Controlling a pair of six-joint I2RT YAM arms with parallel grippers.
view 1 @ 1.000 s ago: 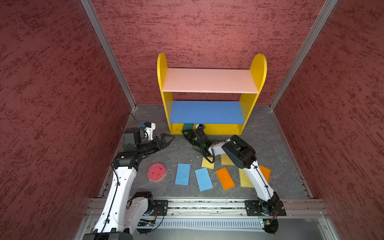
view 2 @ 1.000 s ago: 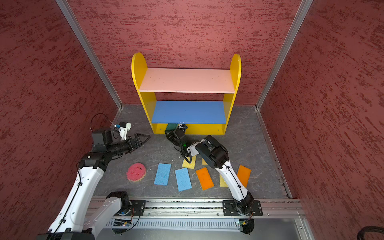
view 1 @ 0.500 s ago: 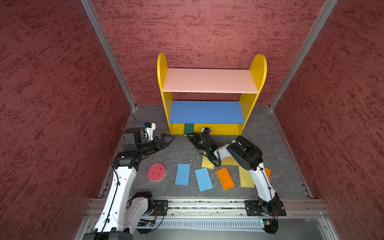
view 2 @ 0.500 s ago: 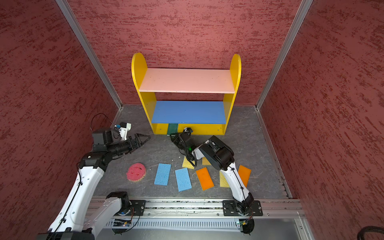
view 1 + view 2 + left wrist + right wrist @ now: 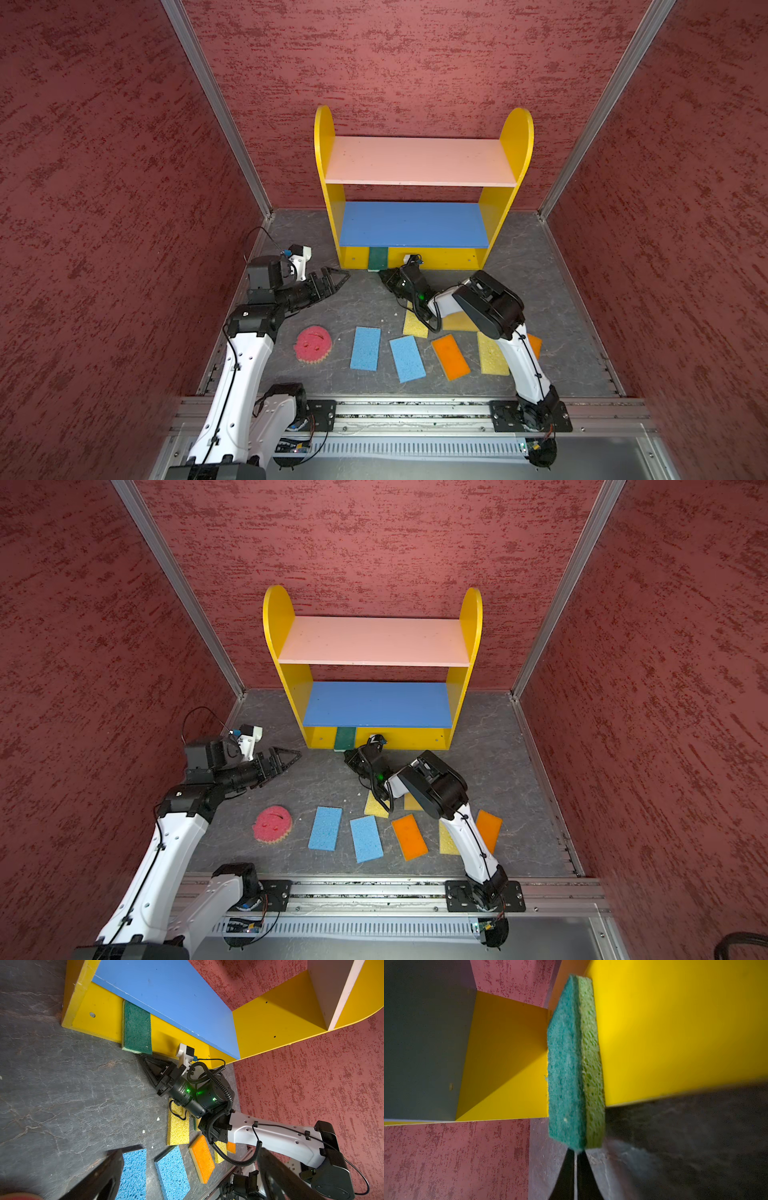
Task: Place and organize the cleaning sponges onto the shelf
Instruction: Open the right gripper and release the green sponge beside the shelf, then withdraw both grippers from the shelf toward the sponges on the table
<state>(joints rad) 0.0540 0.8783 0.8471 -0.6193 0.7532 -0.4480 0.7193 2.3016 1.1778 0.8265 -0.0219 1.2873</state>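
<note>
Shows the green sponge (image 5: 377,258) lying flat, scouring side up, on the yellow base of the shelf (image 5: 515,137), tucked under the blue middle board (image 5: 166,991) with the near end hanging over the base's front edge. Catches the right gripper (image 5: 142,1056) low over the grey floor (image 5: 361,299), jaws pressed together with nothing pinched between them, tips at the sponge's near corner. Impossible to tell whether touching or just short. Finds the left gripper (image 5: 338,276) spread wide and empty, hovering off the shelf's left front corner, apart from every sponge. Leaves the rest down on the floor nearer the rail: the pink-red smiley sponge (image 5: 313,344), two blue sponges (image 5: 365,348), an orange sponge (image 5: 451,357), a pale yellow sponge (image 5: 177,1130), and others partly hidden under the right arm. Looks like a nudge to seat the green sponge deeper. Risks swinging it askew by pushing at a corner rather than mid-edge. Risks buckling the soft foam, or riding up over it instead of sliding it. Risks knocking the wrist camera (image 5: 186,1051) against the blue board, given the low gap. Threatens, too, to drag the pale yellow sponge along with the low-slung cable (image 5: 228,1093).
</note>
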